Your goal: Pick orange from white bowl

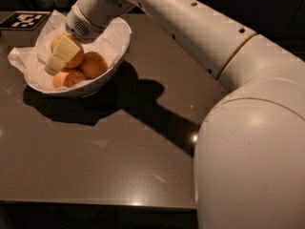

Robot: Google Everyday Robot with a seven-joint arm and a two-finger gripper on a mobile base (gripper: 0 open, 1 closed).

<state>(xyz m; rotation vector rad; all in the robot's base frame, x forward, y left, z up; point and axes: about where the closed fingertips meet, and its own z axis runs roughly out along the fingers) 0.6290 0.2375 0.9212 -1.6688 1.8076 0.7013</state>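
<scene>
The white bowl (116, 37), lined with crumpled white paper, stands at the table's back left and holds several oranges. My gripper (59, 58) reaches down into the bowl from the upper right. It lies over the orange (78, 58) in the middle of the pile, which it partly hides. Another orange (94, 64) lies to its right, and one (68, 78) at the front.
My white arm (200, 37) crosses the table from the right, and its large near segment (252, 161) fills the lower right. A black-and-white marker tag (26, 19) lies at the back left. The brown table (105, 147) stretches toward the front edge.
</scene>
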